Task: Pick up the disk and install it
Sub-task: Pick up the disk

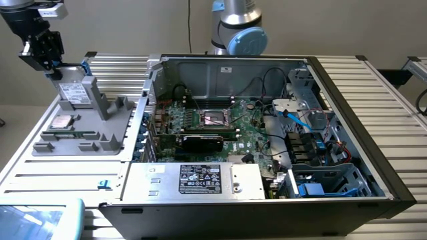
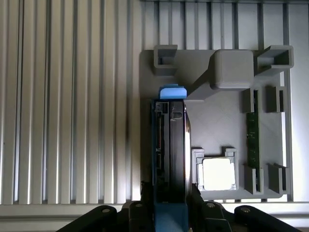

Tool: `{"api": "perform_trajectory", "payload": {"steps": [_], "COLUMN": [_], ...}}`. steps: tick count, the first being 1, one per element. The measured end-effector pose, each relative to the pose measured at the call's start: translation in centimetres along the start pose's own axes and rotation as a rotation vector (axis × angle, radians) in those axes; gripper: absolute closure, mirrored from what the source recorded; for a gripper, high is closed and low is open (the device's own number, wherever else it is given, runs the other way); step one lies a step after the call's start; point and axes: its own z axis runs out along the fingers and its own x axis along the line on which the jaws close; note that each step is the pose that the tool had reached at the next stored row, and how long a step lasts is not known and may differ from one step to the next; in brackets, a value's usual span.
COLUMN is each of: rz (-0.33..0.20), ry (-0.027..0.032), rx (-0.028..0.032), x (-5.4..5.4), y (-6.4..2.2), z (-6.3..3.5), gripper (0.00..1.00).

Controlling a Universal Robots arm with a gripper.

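My gripper [image 2: 170, 205] is straddling the disk [image 2: 171, 140], which is standing on edge between my jaws in the grey fixture [image 2: 217, 123]. I cannot tell whether the jaws are pinching it. Just beside them, a square silver chip [image 2: 217, 174] is lying flat. Well beyond, the open computer case [image 1: 347, 100] is sitting.

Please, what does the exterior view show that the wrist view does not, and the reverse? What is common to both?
Exterior view: the open computer case with its motherboard, the arm's base, and the white label on the face of the disk. Wrist view: the disk's narrow edge, seen lengthwise, with the blue bracket's tab at its far end. Both: the gripper at the disk, which stands upright in the grey fixture, and the square silver chip beside it.
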Motion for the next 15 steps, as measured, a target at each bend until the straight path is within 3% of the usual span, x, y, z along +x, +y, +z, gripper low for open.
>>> {"api": "perform_trajectory", "payload": {"steps": [11, 12, 15], "rz": [0.000, 0.000, 0.001], "ry": [0.0007, 0.0032, 0.0245], "rx": [-0.0004, -0.0005, -0.0004], "x": [0.00, -0.01, -0.02], "y": [0.00, 0.02, 0.03], "z": [0.01, 0.02, 0.01], "gripper": [0.62, 0.62, 0.62]}}
